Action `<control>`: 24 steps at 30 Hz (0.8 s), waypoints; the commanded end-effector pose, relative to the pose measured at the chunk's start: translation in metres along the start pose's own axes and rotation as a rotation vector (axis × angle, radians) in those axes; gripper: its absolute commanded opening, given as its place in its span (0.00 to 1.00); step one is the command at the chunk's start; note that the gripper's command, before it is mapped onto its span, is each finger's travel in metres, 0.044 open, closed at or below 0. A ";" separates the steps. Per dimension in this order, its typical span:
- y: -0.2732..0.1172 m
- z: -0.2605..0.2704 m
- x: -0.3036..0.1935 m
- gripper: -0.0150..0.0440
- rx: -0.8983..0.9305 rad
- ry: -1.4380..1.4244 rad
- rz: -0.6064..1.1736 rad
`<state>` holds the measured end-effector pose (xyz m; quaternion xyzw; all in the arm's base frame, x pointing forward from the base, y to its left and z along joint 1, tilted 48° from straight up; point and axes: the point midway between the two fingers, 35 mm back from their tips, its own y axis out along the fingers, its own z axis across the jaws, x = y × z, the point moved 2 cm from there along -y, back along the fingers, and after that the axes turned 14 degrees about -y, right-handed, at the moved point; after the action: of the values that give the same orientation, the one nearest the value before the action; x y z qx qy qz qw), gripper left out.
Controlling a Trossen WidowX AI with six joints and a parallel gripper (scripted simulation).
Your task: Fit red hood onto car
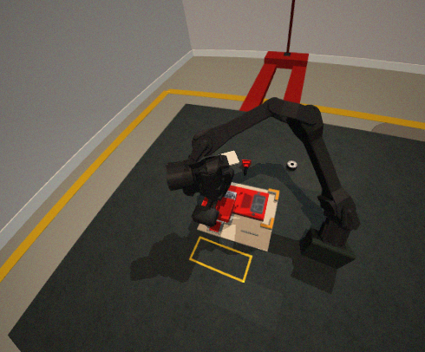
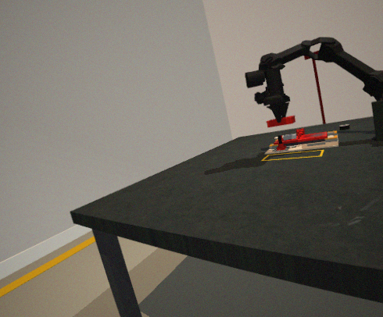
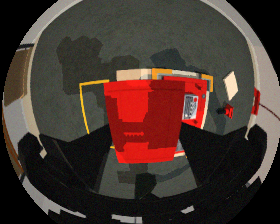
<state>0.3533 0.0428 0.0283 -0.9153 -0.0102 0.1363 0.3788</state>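
top view: arm reaches from its base across the tabletop [image 1: 107, 279] to the jig [image 1: 255, 231]. the wrist hides most of the hood; only red slivers show at the wrist's edge over the near end of the chassis [image 1: 248, 203]. yellow outlined rectangle [image 1: 221, 258] on the tabletop just in front of the jig has nothing in it. a small red part [image 1: 246, 164] and a small silver ring [image 1: 292, 164] lie beyond the jig, well apart from the work.

exterior view: the gripper [image 2: 280, 118] points straight down, jaws pinching the hood [image 2: 280, 121] across its roof. hood hangs in the air, clearly above the chassis, touching nothing, and looks close to level. it sits over the end of the car nearest this camera; a raised red piece [image 2: 300, 132] on the deck stands just beyond it, probably the engine.

wrist view: hood fills the centre, flat roof up, with the jig's orange corners and the red deck showing past its right edge. so the hood seems not yet centred over the engine. pegs and corner holes are too small to make out.

judgement, step in hand: carry and align. shift the hood sideways along the car until it is square over the engine, keep it level, and match its edges to the deck edges before any descent. lower slowly and vertically; a tilted hood would likely catch on one peg. release only when it sits flat, then lift straight up.
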 end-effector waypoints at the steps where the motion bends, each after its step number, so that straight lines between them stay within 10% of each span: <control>1: 0.000 -0.019 -0.004 0.25 -0.007 -0.009 0.001; 24: 0.007 -0.088 -0.025 0.25 -0.020 -0.019 0.010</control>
<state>0.3509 -0.0226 0.0917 -0.9170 -0.0093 0.1452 0.3714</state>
